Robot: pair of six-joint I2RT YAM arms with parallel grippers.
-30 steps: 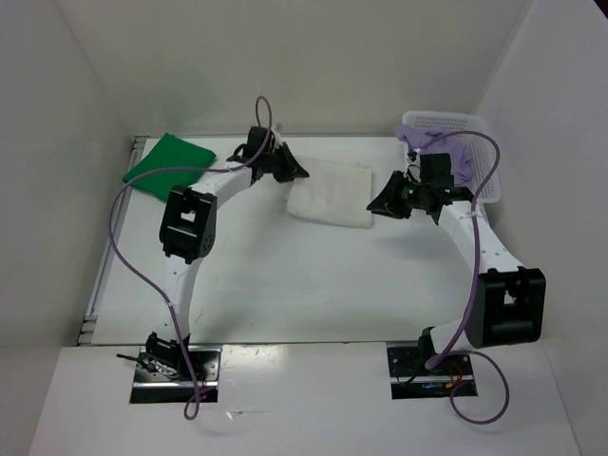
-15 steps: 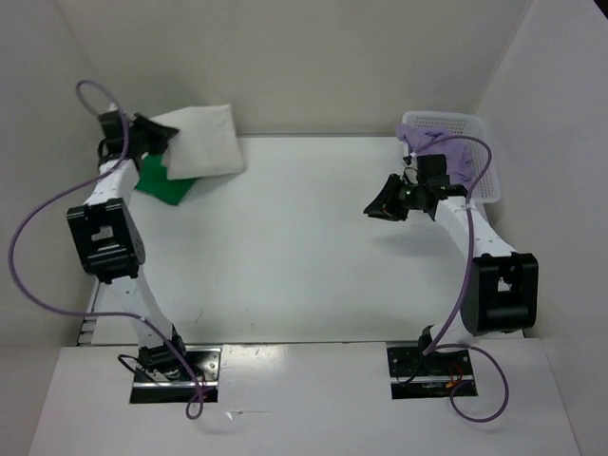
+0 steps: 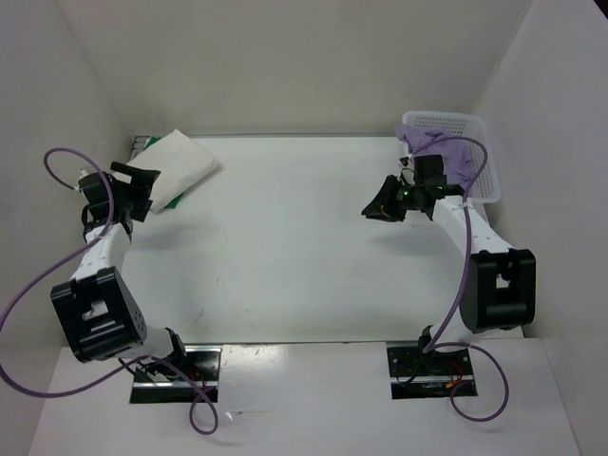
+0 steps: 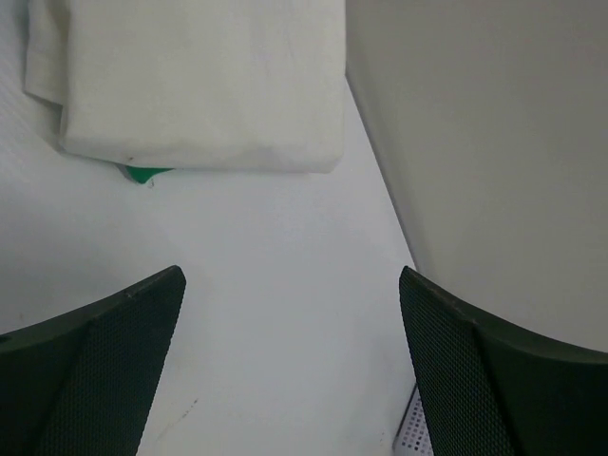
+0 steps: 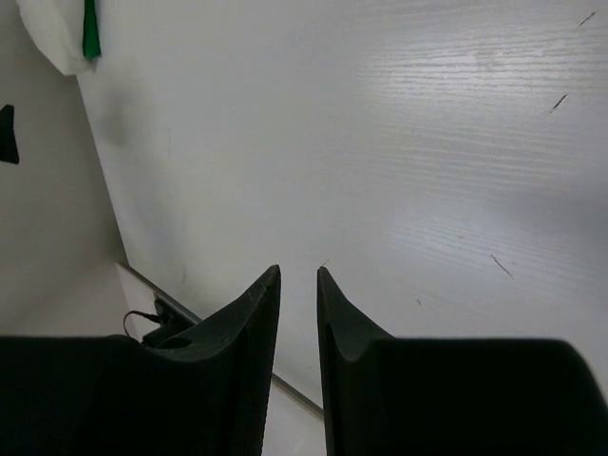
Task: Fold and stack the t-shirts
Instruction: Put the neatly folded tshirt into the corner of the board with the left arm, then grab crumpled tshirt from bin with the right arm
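White shirt (image 3: 182, 163), folded, is pictured laid on the green shirt (image 4: 142, 174) in the worktop's (image 3: 304, 247) far-left corner, with only a green sliver shown. The left hand (image 3: 138, 190) is spread wide just beside it, empty. The right hand (image 3: 378, 207), narrowed and empty, is poised near the basket (image 3: 446, 122), where the lavender shirt (image 3: 461, 161) appears to be draped.

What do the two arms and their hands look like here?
Left arm and right arm: white links, boxy black joint housings, a purple cable looping alongside each. Left hand and right hand: black fingers, the left's with fine mesh texture.
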